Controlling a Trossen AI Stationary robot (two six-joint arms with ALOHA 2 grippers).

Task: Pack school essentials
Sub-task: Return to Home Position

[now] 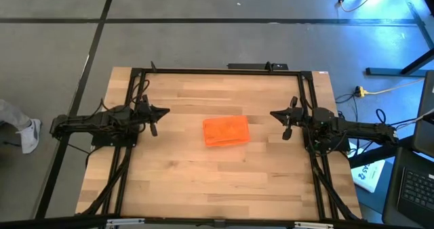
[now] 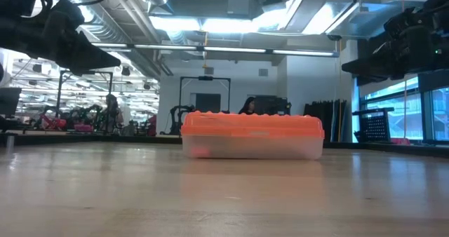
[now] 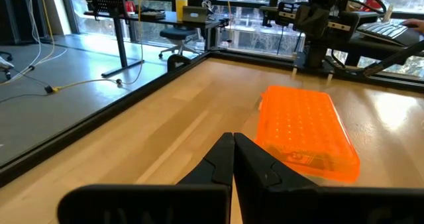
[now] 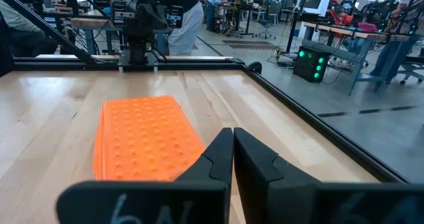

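The school essentials do not show as separate things. I judge they are inside the clear box (image 1: 226, 131), because its orange lid (image 3: 301, 124) sits flat and closed on it. In the low view only a reddish shape (image 2: 200, 151) shows through the clear wall, too unclear to name. The box lies near the middle of the worktop (image 1: 176, 181), a place that both arms can reach equally.

The left gripper (image 1: 161, 112) hangs at 9 o'clock from the box, well apart from it. Its fingers (image 3: 215, 163) are pressed together and hold nothing. The right gripper (image 1: 278, 114) is at 3 o'clock, also well apart, its fingers closed on each other and empty as well. Each gripper points toward the box from its own side. Both are lifted above the wood, as the low view shows them only high in the upper corners.

This mirrored, raised pose looks to me like a resting pose: nothing touches the box, so the packing seems finished and only the parking of the arms is left.
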